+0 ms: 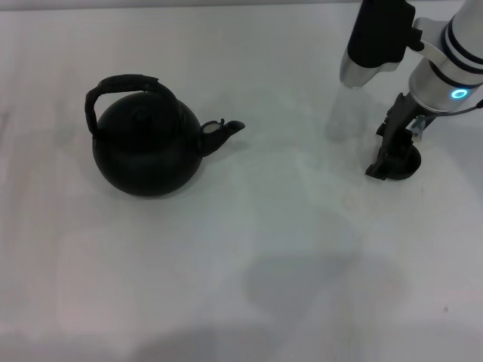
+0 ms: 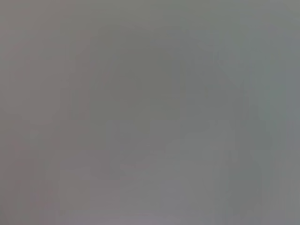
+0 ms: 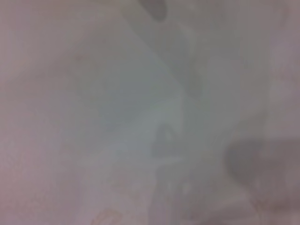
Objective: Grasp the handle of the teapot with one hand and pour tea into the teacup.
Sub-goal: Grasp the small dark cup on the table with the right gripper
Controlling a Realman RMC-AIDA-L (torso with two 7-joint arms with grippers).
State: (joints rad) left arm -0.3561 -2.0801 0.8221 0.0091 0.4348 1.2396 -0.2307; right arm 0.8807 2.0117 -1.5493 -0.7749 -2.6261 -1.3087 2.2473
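- Teapot (image 1: 147, 151): we see it at about 9 o'clock in the head view, sitting upright on the white table (image 1: 249, 249), matte black, round body.
- Its handle (image 1: 124, 87) arches over the lid, free of any gripper; nothing touches it.
- Spout (image 1: 223, 133) points toward 3 o'clock, at the right gripper's side of the table.
- Right gripper (image 1: 389, 166): we place it at about 2 o'clock in the head view, well apart from the teapot, lowered to the table surface, dark fingers pointing down.
- Teacup (image 1: 404, 164): we see a small dark round shape right at the right gripper's tips, partly hidden by the fingers; it looks like the cup, touching or just beside the tips.
- We cannot tell whether the right gripper is spread, pressed together or pinching the cup; the fingers overlap it from this angle.
- Right arm (image 1: 445, 68) comes in from the 1 o'clock corner, white with a lit blue ring near the wrist.
- Left gripper: we do not see it in any view; the left wrist view shows only a flat grey blur.
- Right wrist view: pale table surface with soft dark smudges, too blurred for us to name anything.
- A faint shadow lies on the table near 6 o'clock in the head view.
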